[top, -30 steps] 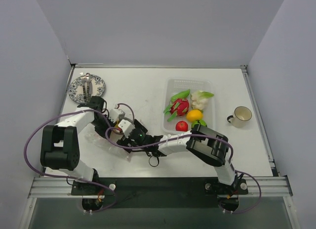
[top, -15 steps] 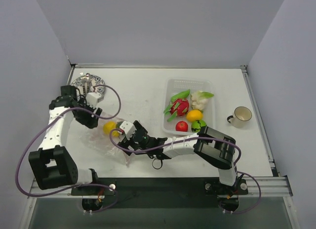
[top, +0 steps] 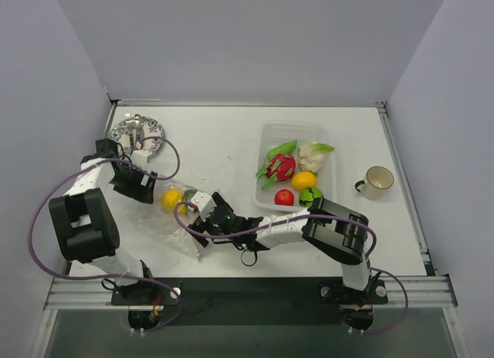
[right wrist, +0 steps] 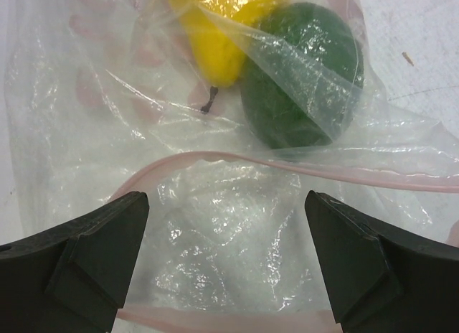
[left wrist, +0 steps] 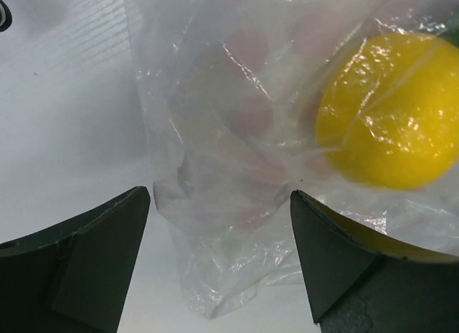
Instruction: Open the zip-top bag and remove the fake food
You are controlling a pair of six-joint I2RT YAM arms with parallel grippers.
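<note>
Right gripper [right wrist: 226,204] and left gripper [left wrist: 219,204] both hang wide open, empty, over the bag [right wrist: 229,268] at the table's [top: 231,134] left front; unpinned film may drag, trapping the yellow fruit [left wrist: 387,110].

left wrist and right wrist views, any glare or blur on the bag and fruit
Left wrist: white glare patches on the yellow fruit, and the zip-top bag film hazes what lies behind it. Right wrist: crinkles glint over the green fruit, while the zip strip reads crisp. Top external: even light, faint shadows.
</note>
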